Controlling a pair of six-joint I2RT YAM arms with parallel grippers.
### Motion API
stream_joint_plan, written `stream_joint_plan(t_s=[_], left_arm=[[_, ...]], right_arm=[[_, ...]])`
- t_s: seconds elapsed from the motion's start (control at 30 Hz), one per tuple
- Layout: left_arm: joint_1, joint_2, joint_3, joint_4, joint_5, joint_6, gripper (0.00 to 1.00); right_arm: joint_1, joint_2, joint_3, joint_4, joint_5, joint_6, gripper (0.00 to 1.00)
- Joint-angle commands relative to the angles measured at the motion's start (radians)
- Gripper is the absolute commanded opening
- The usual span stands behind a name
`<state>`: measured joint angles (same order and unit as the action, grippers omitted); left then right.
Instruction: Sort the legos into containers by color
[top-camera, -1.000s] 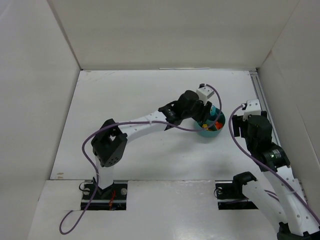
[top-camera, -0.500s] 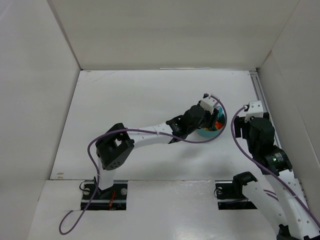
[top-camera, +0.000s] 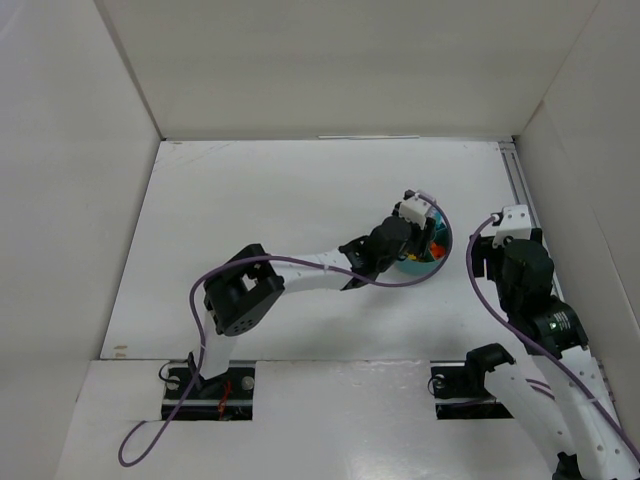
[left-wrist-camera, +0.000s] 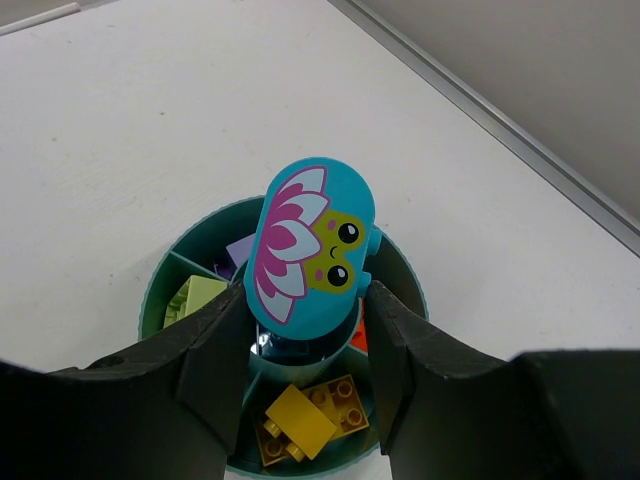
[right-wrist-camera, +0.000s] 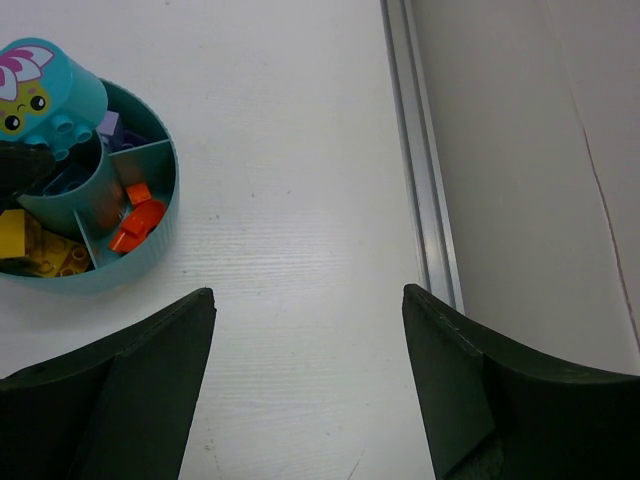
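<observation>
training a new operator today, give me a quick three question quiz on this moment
1. True or false: the left claw is shut on the cyan frog brick.
2. Relative to the teal bowl, that brick is: A) beside it on the table surface B) held over it C) lying flat in an outer compartment.
3. Fill in: the right claw is ____ and holds nothing.

Key: 1 true; 2 B; 3 open.

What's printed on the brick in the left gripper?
A green frog face with pink-and-white lily petals on the cyan brick; clearest in left wrist view.
</observation>
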<state>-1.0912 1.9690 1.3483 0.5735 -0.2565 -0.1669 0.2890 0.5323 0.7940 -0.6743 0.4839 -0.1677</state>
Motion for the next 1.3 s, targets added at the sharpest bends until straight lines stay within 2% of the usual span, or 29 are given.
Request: stream_joint_plan(t_s=[0.0,0.33,0.9,1.27], left_arm=[[0.001,-0.009,-0.021,0.091,-0.020,-0.003,0.36],[0.001,0.010,-0.040,0.100,-0.020,-0.025,0.36],[0.001,0.010,-0.080,0.120,-0.010,-0.052,0.57],[0.001,-0.076,-0.136,0.141,0.010,-0.089,0.59]], right_arm=[[-0.004,0.000,0.033,0.010,0.018,0.019,0.80],[-0.004,0.000,0.033,0.010,0.018,0.019,0.80],[-0.004,0.000,0.033,0.010,0.018,0.019,0.80],[-0.004,0.000,0.033,0.010,0.018,0.019,0.80]])
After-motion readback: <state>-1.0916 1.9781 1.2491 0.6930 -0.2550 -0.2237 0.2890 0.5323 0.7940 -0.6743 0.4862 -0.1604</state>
